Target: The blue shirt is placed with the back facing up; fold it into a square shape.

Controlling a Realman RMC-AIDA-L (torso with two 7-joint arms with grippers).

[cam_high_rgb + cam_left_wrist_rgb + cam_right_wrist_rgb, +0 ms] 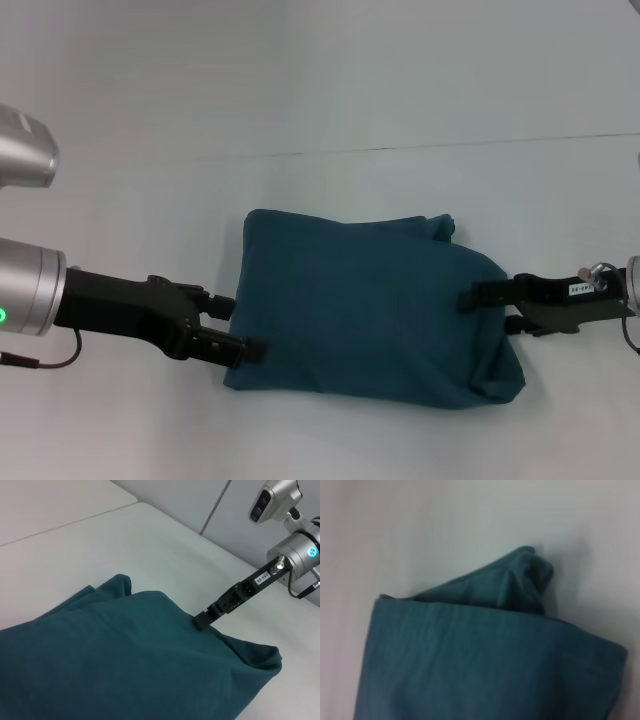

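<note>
**Grippers at both side edges of a nearly squared shirt**

The left gripper [235, 325], black and two-fingered on a silver-and-black arm, sits at the lower left of the head view, at the left edge of the dark teal-blue cotton shirt [365, 305]. Its two fingers are spread apart, one above the other, with the lower one reaching the shirt's lower-left corner; whether cloth lies between them I cannot tell. The right gripper [478, 297], also black, comes in from the right of the frame and its tip touches the shirt's right edge. In the left wrist view the same right gripper [204, 620] presses into the cloth at the fold, and how its fingers stand does not show.

The shirt lies in the middle of the pale grey desk [330, 110], already folded into a compact, thick, roughly four-sided bundle, plain side up, no sleeves spread out. By that, the main folds look done.

What seems left is tidying. The right side bulges and rounds off instead of making a straight edge, and the lower-right corner sags outward. At the upper right of the bundle a small bunched flap of cloth [443, 226] pokes past the outline; the right wrist view shows it as a crumpled lump [527, 575] above the flat top layer.
</note>
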